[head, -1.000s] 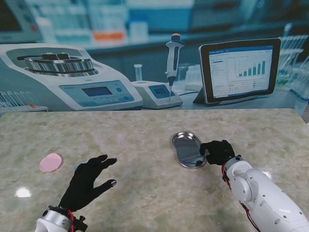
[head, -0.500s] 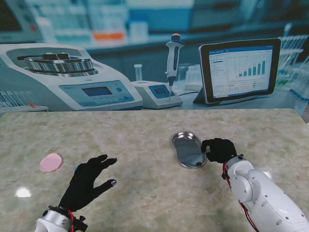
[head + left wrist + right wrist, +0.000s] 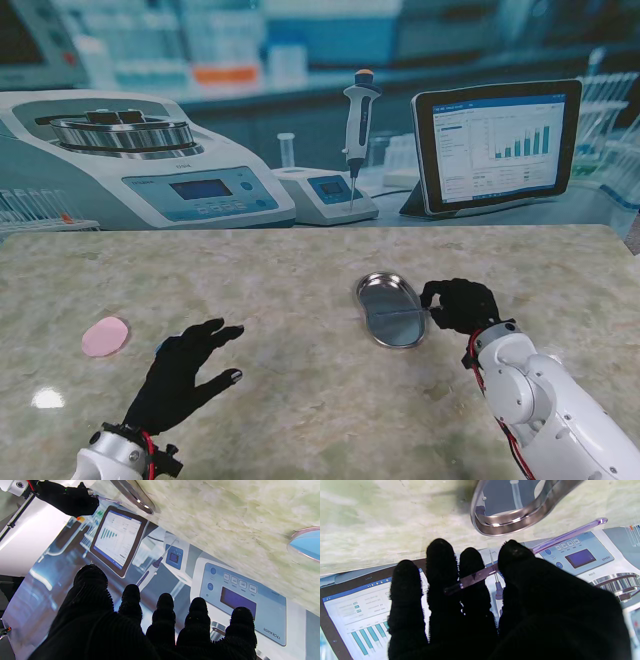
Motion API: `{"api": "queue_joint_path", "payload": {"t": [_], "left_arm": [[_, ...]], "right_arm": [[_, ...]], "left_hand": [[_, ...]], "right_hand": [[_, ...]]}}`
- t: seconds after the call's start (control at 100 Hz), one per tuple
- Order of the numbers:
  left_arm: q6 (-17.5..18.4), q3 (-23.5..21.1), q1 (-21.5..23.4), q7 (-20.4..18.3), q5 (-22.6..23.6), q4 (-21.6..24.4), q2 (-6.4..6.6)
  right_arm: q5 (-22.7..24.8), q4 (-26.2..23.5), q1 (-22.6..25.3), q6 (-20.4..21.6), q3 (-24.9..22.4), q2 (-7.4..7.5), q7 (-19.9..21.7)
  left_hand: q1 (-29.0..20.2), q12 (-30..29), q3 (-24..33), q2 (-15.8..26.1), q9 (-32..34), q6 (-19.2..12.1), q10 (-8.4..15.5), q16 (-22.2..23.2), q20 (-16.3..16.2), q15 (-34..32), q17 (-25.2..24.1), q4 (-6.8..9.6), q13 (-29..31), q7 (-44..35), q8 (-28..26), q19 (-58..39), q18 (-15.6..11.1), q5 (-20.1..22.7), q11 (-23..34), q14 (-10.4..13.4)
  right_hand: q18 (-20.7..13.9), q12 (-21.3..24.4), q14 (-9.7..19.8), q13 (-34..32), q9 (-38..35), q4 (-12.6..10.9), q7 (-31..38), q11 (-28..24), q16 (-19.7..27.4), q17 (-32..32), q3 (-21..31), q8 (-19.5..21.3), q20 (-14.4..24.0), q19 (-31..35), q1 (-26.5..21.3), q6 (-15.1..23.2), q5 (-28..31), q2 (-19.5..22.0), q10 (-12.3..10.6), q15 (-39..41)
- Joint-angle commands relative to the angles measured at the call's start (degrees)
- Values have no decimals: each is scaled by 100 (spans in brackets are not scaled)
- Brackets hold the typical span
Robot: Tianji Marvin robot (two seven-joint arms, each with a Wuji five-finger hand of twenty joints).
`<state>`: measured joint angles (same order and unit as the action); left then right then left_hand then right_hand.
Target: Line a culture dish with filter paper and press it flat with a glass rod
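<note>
- Lower left of the stand view: the left hand (image 3: 185, 375) hovers well above the table with its 5 fingers spread and nothing in them; against the picture from 1 second ago it has not shifted, so it plays no part in the step at present.
- Lower right: the right hand (image 3: 462, 306) is closed on the glass rod (image 3: 398, 315), pinched between thumb and fingers, as the right wrist view shows (image 3: 566, 533); over the last second the hand has drifted up and to the right in the frame, and the rod has come up off the metal dish (image 3: 390, 310) to hang across its middle.
- My reading: the rod is now picked up and ready for pressing, but the paper is not yet placed.
- Left edge, mid-height: the filter paper (image 3: 105, 336), a pink disc, lies flat on the table, well apart from the metal dish and unchanged; lining remains to be done, and the free left hand is the nearer one to it.
- The table (image 3: 300, 270) is pale green-veined marble, glossy, with a glare spot at lower left.
- Upper half: a printed laboratory backdrop (image 3: 300, 120), not real apparatus.
</note>
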<state>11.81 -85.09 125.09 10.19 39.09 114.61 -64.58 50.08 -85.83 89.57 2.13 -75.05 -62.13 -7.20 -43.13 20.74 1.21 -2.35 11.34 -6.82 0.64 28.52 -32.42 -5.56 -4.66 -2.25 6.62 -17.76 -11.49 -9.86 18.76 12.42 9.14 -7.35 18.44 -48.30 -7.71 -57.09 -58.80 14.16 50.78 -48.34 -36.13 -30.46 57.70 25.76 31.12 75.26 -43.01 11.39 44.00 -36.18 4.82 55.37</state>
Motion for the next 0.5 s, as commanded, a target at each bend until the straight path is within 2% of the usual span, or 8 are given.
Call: {"api": "queue_joint_path", "payload": {"t": [0.0, 0.22, 0.49], "left_arm": [[62, -18, -22, -109, -98, 28, 11], [242, -123, -162, -368, -267, 2, 40], [315, -295, -333, -1055, -936, 26, 108]], "right_arm": [[-53, -194, 147, 5, -22, -21, 46], [-197, -782, 570, 149, -191, -43, 125], [-249, -1346, 1018, 393, -253, -68, 43]], "left_hand": [[-167, 109, -142, 162, -150, -157, -27, -33, -92, 80, -17, 170, -87, -124, -102, 243, -72, -11, 0, 64], [-149, 115, -150, 175, -144, -162, -31, -10, -104, 68, 52, 168, -43, -144, -117, 213, -53, 7, 46, 52], [-148, 146, -147, 164, -91, -177, -62, 42, -138, 29, 149, 170, 72, -159, -130, 160, -16, 59, 182, 2]], "right_hand": [[171, -77, -130, -260, -202, 99, 635, -79, -85, 18, 148, 473, 45, 250, -13, 41, 773, 286, 162, 139], [161, -103, -135, -214, -167, 87, 613, -89, -126, 64, 72, 510, 65, 267, -44, 27, 751, 338, 167, 181], [159, -112, -126, -186, -150, 67, 594, -87, -144, 84, -3, 555, 85, 270, -75, 34, 733, 368, 172, 185]]}}
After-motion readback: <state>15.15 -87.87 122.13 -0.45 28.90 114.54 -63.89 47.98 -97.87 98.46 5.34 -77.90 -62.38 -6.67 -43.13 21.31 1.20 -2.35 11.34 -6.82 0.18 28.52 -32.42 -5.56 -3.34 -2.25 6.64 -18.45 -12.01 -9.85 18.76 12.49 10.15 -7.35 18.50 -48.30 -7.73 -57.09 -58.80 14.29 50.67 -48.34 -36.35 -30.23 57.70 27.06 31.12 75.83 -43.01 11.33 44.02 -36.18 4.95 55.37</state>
